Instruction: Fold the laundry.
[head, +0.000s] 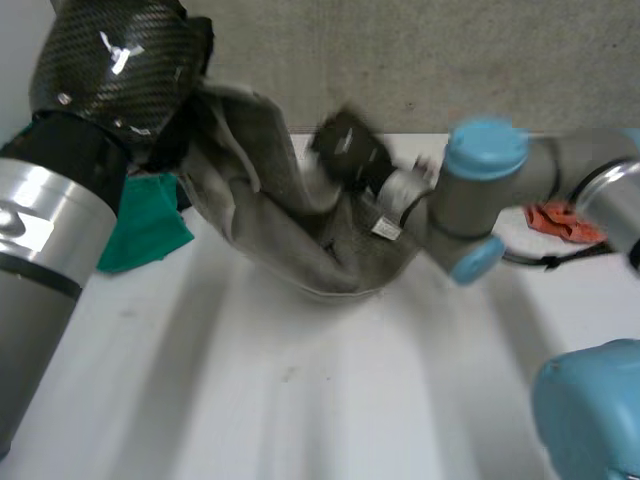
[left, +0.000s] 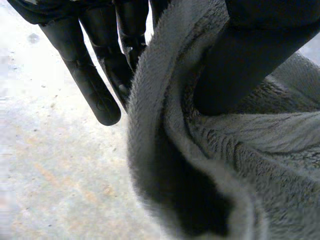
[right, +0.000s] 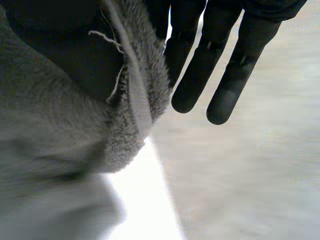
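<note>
Over the white table the grey towel sagged between both hands, with no fold made yet. The left hand pinched one edge against its thumb, and the right hand pinched the opposite edge likewise. Further back, a green cloth and an orange cloth lay crumpled, apparently waiting their turn.

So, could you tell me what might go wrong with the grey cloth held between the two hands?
1. The left hand and right hand each pinch just an edge of the grey cloth; it might slip free.
2. The cloth sags bunched between them, so it may land creased on the table.
3. The green cloth lies close to the left arm and could get dragged.
</note>
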